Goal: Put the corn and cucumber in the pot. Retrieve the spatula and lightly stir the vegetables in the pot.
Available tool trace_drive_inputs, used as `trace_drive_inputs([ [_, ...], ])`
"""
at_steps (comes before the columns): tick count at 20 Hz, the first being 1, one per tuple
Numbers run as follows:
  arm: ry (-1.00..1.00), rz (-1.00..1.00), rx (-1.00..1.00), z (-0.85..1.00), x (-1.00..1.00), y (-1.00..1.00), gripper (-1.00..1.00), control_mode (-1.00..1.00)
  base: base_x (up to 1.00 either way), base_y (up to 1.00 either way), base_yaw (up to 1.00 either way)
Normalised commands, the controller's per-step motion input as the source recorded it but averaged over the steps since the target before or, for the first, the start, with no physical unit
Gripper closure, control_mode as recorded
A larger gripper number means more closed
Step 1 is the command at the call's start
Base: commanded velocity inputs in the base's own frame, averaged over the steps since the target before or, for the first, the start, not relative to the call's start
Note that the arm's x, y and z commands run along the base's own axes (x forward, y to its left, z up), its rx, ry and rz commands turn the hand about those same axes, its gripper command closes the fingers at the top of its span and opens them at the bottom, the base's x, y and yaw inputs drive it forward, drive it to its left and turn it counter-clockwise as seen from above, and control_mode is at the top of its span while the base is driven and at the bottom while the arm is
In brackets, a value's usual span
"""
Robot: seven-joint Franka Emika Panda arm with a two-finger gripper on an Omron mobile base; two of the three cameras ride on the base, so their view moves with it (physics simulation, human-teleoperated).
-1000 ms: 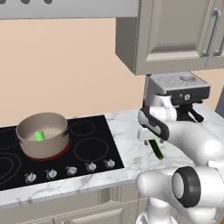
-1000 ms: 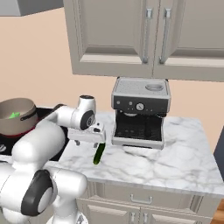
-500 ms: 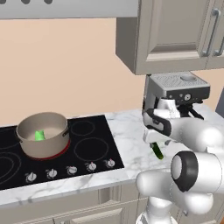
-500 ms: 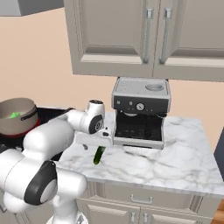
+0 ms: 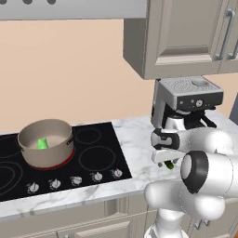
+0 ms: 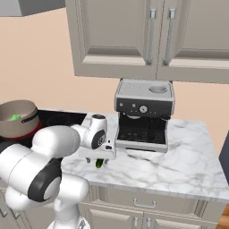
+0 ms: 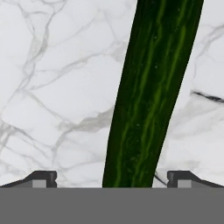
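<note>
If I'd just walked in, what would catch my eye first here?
Probably the big white robot arm bent low over the marble counter, its open gripper straddling a dark green cucumber lying in front of the espresso machine. Next, the beige pot on the black cooktop, with something bright green inside.

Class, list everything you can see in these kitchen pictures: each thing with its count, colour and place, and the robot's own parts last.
pot: one, beige-tan, on the cooktop's red-glowing burner, a small bright green piece inside
cooktop: one, black, left of the marble
cucumber: one, dark green, lying on the counter under the end effector
counter: one, white marble
coffee machine: one, silver and black, on the counter
cabinets: grey, above the counter
end effector: one, open, astride the cucumber
</note>
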Motion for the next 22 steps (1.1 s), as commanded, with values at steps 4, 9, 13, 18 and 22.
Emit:
trace_drive_inputs([
  [4,0.00,0.01,0.00,-0.23,0.00,0.00,-1.00,-1.00,0.00,0.00,0.00],
  [9,0.00,0.00,0.00,-0.01,0.00,0.00,-1.00,-1.00,0.00,0.00,0.00],
  [13,0.00,0.00,0.00,0.00,0.00,0.00,1.00,-1.00,0.00,0.00,0.00],
  [18,0.00,0.00,0.00,0.01,-0.03,0.00,1.00,-1.00,0.00,0.00,0.00],
  [22,-0.05,0.01,0.00,0.68,-0.44,0.06,1.00,-1.00,0.00,0.00,0.00],
])
